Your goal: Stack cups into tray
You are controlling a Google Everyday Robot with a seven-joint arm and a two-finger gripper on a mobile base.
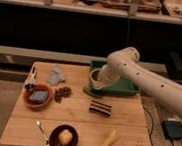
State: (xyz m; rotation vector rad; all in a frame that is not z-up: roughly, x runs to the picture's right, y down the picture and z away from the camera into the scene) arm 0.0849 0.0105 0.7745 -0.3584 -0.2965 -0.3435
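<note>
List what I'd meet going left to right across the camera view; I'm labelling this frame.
From the left: orange-red bowl → dark brown bowl → cup, held by the gripper with jaws shut on it at the green tray's left end → yellow object → black box on the floor. Overlapping items omitted.

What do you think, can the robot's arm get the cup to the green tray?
Probably yes. The gripper, holding the cup, hangs right at the left edge of the tray, and nothing stands between them.
</note>
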